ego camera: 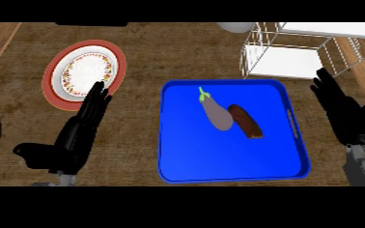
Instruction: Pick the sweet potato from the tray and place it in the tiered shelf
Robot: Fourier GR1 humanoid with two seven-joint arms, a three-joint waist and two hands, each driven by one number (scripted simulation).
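Lying touching the aubergine [217, 113] in the blue tray [182, 166], the sweet potato [245, 121] risks a mistaken grasp of its neighbour, as the right robot hand [339, 108] and left robot hand [82, 125], both flat-fingered and empty, flank it, the tiered shelf [285, 53] beyond.

Tray [171, 125] mid-counter, holding sweet potato [246, 121] right of eggplant [217, 113].
Plate [85, 72] near left edge; tiered shelf [292, 53] at back right corner.

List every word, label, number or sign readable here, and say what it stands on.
None can be read. The plate carries only a speckled floral band, no letters. The blue tray, eggplant, sweet potato and white wire shelf bear no markings.
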